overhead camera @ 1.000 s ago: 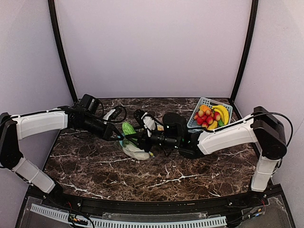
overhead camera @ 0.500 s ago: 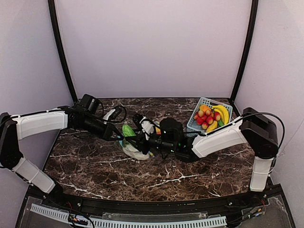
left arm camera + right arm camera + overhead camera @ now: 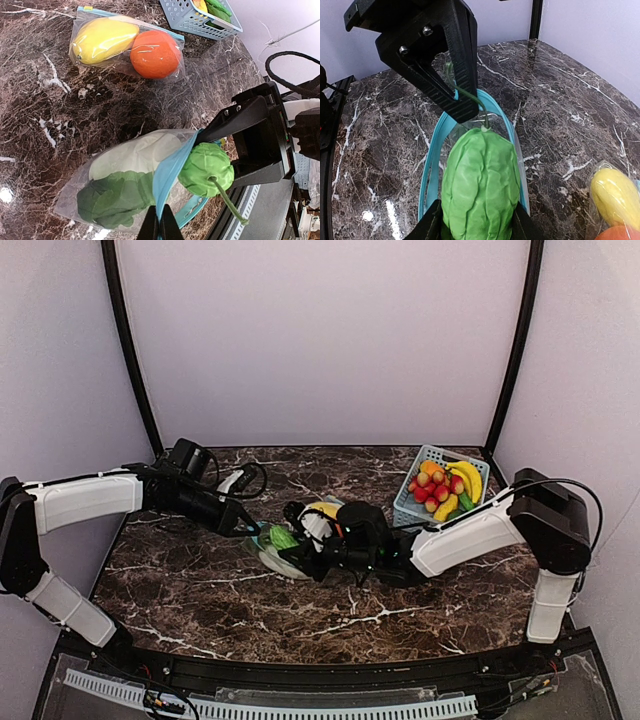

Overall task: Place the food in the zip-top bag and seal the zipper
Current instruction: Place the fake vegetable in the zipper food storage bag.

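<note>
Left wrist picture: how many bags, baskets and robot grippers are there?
Bags: 2, far bag and near bag.
Basket: 1.
Grippers: 2, left gripper on the near bag, right gripper on the cabbage.
Total: 5.

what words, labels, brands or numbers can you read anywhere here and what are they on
None: no readable text shows in any view.
zip-top bag: clear plastic with a teal zipper, no print.
second bag: no print that can be made out.
blue basket: plain mesh, no label.
green piece: no sticker or mark.
</note>
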